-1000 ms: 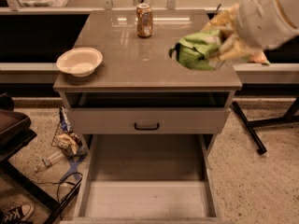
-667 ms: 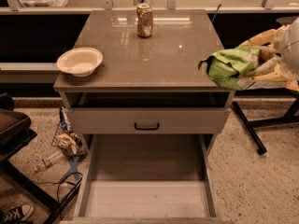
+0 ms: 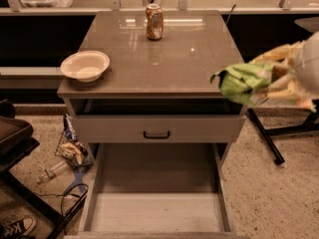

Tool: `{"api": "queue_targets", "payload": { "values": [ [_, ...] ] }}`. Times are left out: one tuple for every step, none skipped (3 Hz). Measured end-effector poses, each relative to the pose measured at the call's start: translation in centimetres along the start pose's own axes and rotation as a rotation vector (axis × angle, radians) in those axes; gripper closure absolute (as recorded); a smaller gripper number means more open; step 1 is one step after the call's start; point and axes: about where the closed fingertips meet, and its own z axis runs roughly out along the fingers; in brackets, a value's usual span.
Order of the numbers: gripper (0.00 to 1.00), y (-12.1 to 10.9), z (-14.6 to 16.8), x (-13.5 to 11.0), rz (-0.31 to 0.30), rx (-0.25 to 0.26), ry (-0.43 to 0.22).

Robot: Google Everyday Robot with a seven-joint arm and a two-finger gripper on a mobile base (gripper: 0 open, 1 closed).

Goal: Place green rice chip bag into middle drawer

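The green rice chip bag (image 3: pixel 240 81) is held in the air at the right front corner of the cabinet top, level with the top's edge. My gripper (image 3: pixel 269 86) comes in from the right edge of the view and is shut on the bag's right end. The middle drawer (image 3: pixel 155 210) is pulled wide open at the bottom of the view, below and left of the bag, with a pale floor and thin grey side walls. Nothing lies in it.
An orange-brown can (image 3: pixel 154 21) stands at the back of the cabinet top (image 3: pixel 159 59). A white bowl (image 3: pixel 84 65) sits at its left edge. The top drawer front (image 3: pixel 157 128) with a black handle is slightly open. Litter and cables lie on the floor at the left.
The gripper has carried the bag from above the right side of the cabinet top out to the right and down, to the top's right front corner.
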Motion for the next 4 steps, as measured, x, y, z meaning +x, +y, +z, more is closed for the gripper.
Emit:
{"api": "queue_targets", "payload": {
  "values": [
    [1.0, 5.1, 3.7, 2.9, 0.11, -0.004, -0.058],
    [1.0, 9.5, 6.3, 5.4, 0.204, 0.001, -0.116],
    [1.0, 14.0, 10.0, 8.2, 0.303, -0.006, -0.191],
    [1.0, 16.1, 13.4, 9.6, 0.35, -0.037, -0.244]
  ]
}}
